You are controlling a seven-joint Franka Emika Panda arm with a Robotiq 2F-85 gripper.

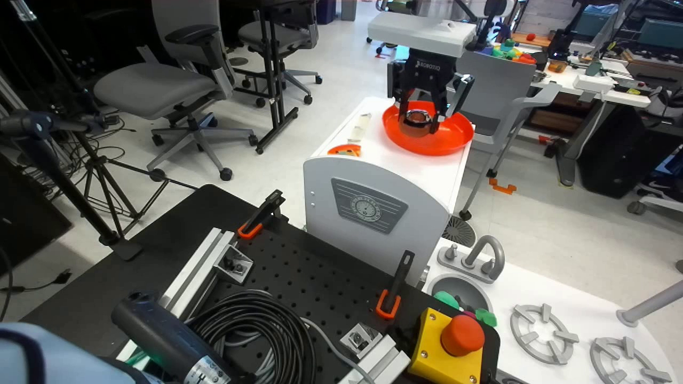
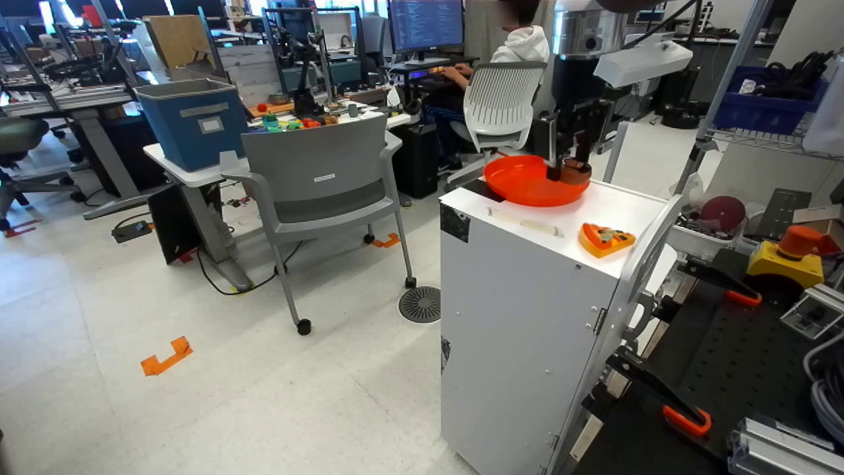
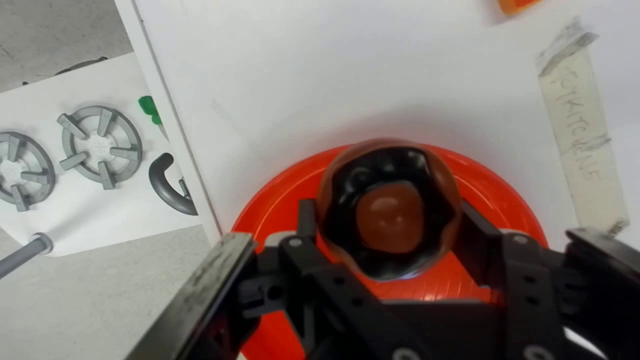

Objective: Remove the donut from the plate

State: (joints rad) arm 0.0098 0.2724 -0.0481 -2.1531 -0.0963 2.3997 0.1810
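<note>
donut (image 3: 390, 217), a reddish-brown round piece with a glossy black ring on its face, is held above the bright orange, round, shallow plate (image 3: 280, 210) with a raised rim. the black two-fingered gripper (image 3: 391, 227) is clamped on it: in the wrist view its dark blocky fingers (image 3: 477, 245) touch the donut at 9 and 3 o'clock. in that view the donut covers the plate's rim at 12 o'clock, while the gripper hides much of the plate toward 6.

the plate sits on the flat top of a white box-shaped cabinet (image 2: 508, 330). in the wrist view, a pale strip of handwritten tape (image 3: 582, 140) is stuck to that top toward 2 o'clock of the plate, and two grey ring-shaped burner grates (image 3: 125, 152) stand on a lower white counter (image 3: 130, 215) toward 10. in an exterior view an orange pizza-slice-shaped wedge (image 2: 605, 241) lies near the plate at 4 o'clock, a grey armchair (image 2: 316, 158) stands at 9, and the donut shows over the plate's rim at 3.

in an exterior view, the cabinet's arched grey end panel (image 1: 357, 245) is at 7 o'clock of the plate, a curved grey faucet (image 1: 500, 261) at 5, and a round grey sink (image 1: 472, 290) holding green and purple pieces (image 1: 446, 298) toward 6. farther out toward 6 is a red mushroom-shaped button (image 1: 462, 335) on a yellow box (image 1: 427, 341).
</note>
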